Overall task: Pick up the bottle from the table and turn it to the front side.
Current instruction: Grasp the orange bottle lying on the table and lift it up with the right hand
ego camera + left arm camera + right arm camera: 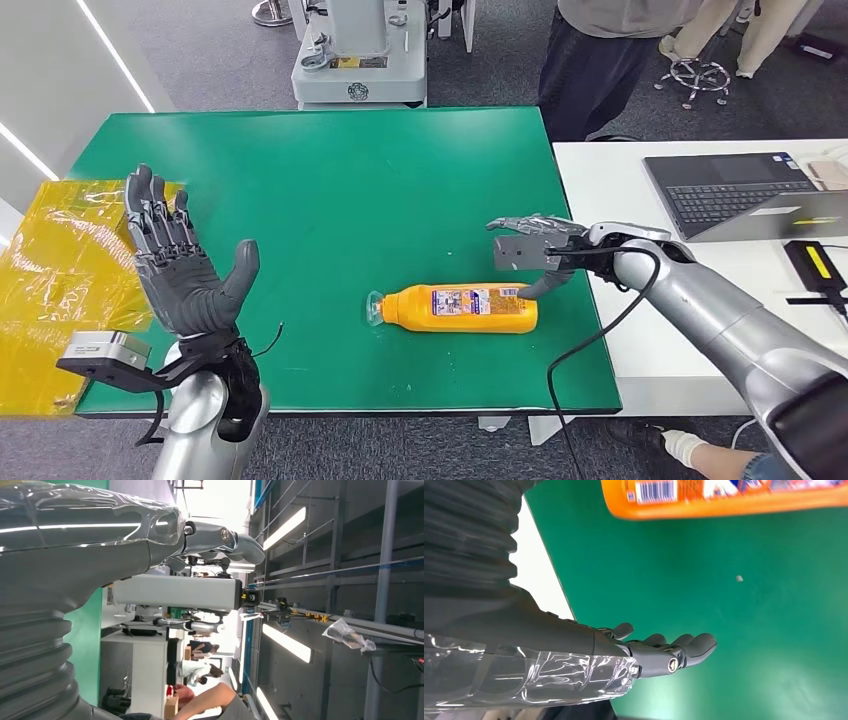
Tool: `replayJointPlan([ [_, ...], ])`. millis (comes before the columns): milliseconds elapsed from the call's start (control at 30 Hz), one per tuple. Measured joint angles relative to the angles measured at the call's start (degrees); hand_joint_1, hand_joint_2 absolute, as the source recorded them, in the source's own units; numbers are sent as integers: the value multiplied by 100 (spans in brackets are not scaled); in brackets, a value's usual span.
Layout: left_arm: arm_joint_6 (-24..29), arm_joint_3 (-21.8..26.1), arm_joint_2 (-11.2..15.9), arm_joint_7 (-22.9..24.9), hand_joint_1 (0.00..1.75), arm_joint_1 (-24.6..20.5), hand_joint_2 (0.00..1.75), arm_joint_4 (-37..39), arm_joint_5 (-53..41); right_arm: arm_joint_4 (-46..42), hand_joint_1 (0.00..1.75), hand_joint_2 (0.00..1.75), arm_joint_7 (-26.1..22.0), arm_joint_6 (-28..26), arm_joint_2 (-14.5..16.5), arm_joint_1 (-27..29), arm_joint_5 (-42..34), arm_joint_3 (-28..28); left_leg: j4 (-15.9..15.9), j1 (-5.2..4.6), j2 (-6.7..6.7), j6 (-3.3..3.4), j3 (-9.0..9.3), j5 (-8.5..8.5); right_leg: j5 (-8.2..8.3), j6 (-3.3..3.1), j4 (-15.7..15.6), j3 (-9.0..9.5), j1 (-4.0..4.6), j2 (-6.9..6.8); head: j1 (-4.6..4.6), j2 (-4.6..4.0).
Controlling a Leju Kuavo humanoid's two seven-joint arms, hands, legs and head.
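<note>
Orange plastic bottle point(460, 307) is lying on its side on the green table point(330, 190) in the head view, right hand point(540, 248) hovering empty-fingered just beside its base, left hand point(180, 265) raised, fingers spread, while the right wrist view is showing extended fingers point(684, 650) apart from the bottle point(724, 497).

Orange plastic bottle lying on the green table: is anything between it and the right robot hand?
Nothing: the right wrist view shows bare green table between orange plastic bottle and right robot hand.
</note>
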Motion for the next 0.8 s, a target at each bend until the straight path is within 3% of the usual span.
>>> replayJointPlan([
  [267, -1, -2, -12, 0, 0, 41, 175, -2, -69, 290, 0, 175, -218, -351, 44, 276, 23, 228, -1, 0, -1, 0, -2, 0, 0, 0, 1, 0, 0, 0, 0, -1],
  [800, -1, -2, -15, 1, 0, 47, 175, -11, -74, 480, 0, 175, -253, -366, 102, 335, 22, 320, 0, 0, -1, 0, -2, 0, 0, 0, 1, 0, 0, -1, 0, -1],
])
